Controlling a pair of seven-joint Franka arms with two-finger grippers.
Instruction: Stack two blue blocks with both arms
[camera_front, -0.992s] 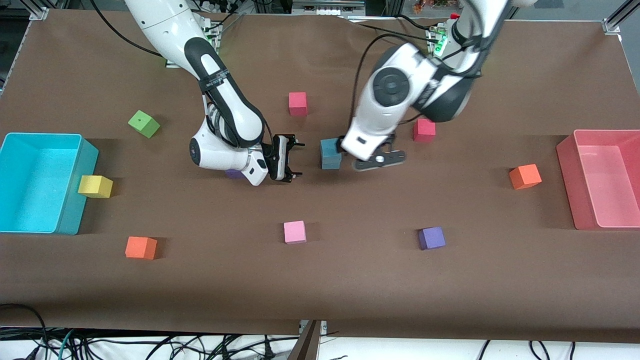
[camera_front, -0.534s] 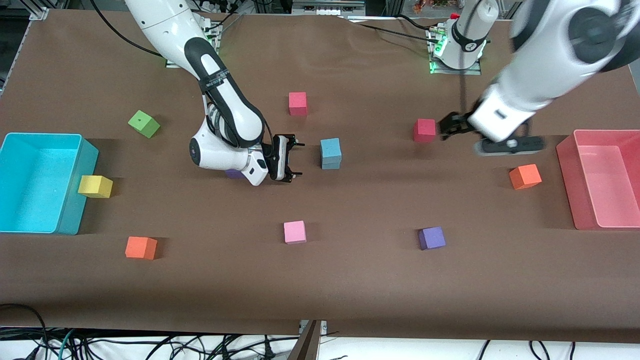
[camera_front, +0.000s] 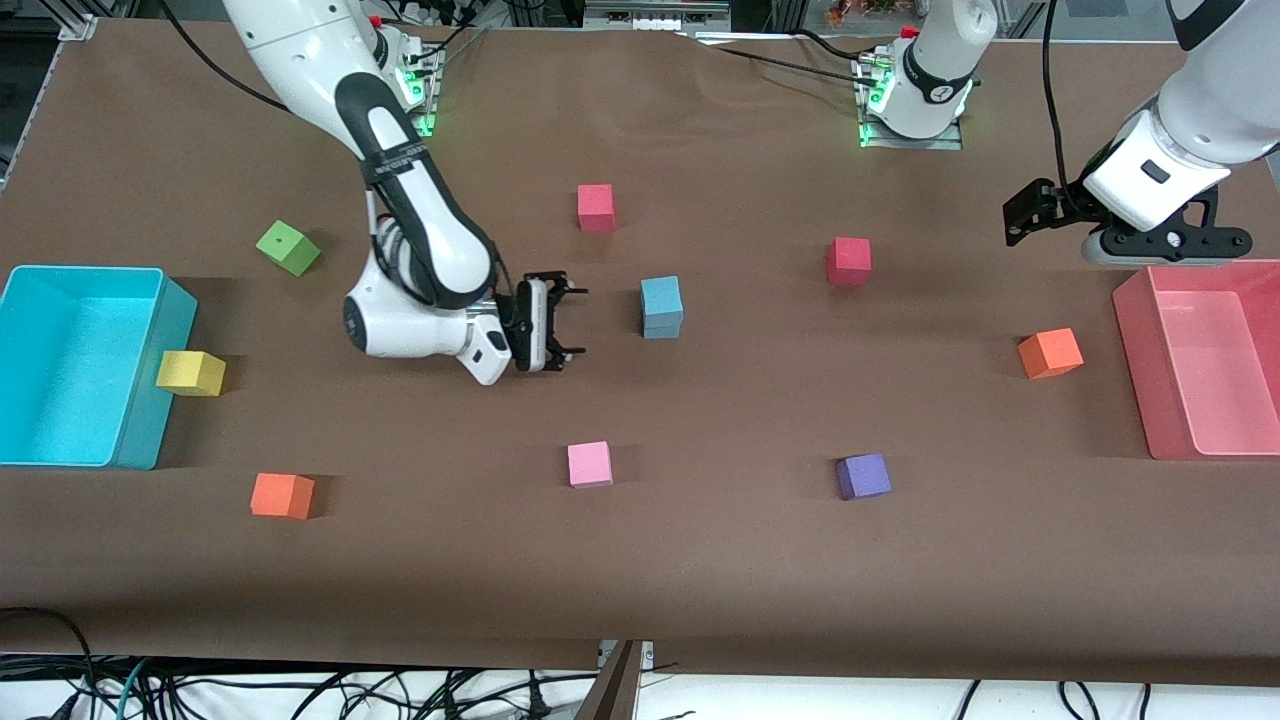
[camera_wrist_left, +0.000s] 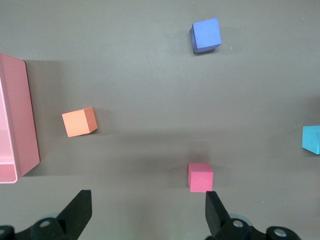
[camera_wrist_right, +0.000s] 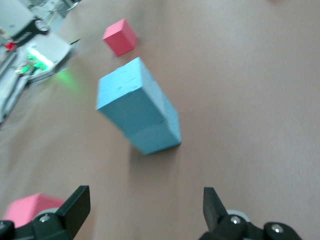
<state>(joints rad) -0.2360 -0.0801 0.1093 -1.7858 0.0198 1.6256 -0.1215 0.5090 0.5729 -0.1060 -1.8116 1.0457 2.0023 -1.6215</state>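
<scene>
Two sky-blue blocks stand stacked, one on the other (camera_front: 661, 297), near the table's middle. The right wrist view shows the stack (camera_wrist_right: 140, 114) tilted in frame, the upper block square on the lower. My right gripper (camera_front: 565, 322) is open and empty, low, beside the stack toward the right arm's end; its fingers (camera_wrist_right: 74, 205) frame bare table short of the stack. My left gripper (camera_front: 1022, 214) is open and empty, raised over the table by the pink bin (camera_front: 1170, 400). The left wrist view shows one edge of a blue block (camera_wrist_left: 312, 138).
Red blocks (camera_front: 595, 206) (camera_front: 848, 260), orange blocks (camera_front: 1049, 352) (camera_front: 281, 494), pink (camera_front: 589, 463), purple (camera_front: 863, 476), green (camera_front: 287, 247) and yellow (camera_front: 190, 372) blocks lie scattered. A cyan bin (camera_front: 150, 400) stands at the right arm's end.
My left arm has let go of the stack and swung up and away toward the pink bin. My right gripper has drawn back a little from the stack.
</scene>
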